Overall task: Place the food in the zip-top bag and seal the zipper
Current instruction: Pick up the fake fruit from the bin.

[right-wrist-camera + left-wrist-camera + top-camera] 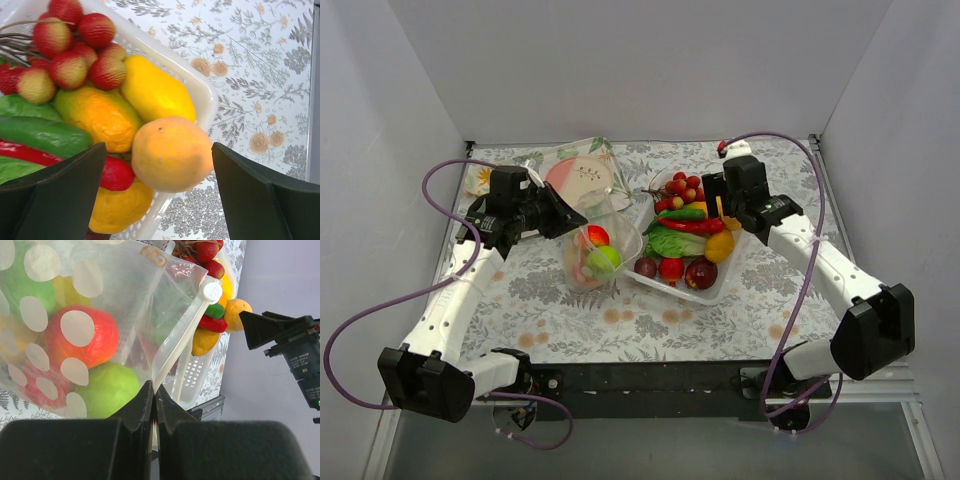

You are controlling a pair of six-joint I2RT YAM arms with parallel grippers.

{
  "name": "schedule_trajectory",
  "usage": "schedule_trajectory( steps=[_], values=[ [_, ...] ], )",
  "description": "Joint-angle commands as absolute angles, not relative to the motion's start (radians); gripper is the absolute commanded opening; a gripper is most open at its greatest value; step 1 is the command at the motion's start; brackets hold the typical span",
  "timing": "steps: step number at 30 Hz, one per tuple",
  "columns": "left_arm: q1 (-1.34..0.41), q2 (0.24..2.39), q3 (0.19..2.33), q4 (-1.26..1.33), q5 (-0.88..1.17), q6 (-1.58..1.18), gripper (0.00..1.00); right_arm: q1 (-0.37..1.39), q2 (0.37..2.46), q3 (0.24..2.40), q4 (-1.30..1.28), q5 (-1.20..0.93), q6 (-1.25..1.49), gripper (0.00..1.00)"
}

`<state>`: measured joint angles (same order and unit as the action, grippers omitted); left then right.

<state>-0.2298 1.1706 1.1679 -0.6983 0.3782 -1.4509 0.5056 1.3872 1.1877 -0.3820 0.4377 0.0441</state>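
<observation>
Top: zip-top bag (600, 248) is sitting centre-left, part-filled; remaining food (682, 240) is lying centre-frame.
Left wrist: left gripper (152, 392) is clenching limp, slippery bag edge by zipper (182, 337).
Right wrist: right gripper (159, 150) is hanging released astride orange fruit (170, 152); likely light, slick, grip mid-body.

You have the dotted clear zip-top bag (603, 248) open against the white tray (725, 285), red and green food (90, 337) inside; its zipper (182, 332) unsealed, more heaped in the tray.
</observation>
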Motion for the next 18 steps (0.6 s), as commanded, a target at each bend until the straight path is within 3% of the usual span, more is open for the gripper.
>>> schedule_trajectory(
  steps=[1,18],
  values=[
    [-0.229,1.157,1.186,-0.684,0.413,-1.436,0.0,0.459,1.41,1.227,-0.373,0.419,0.087,0.95],
    [-0.229,1.157,1.187,-0.687,0.407,-1.436,0.0,0.388,1.468,1.215,-0.471,0.371,0.178,0.98]
  ],
)
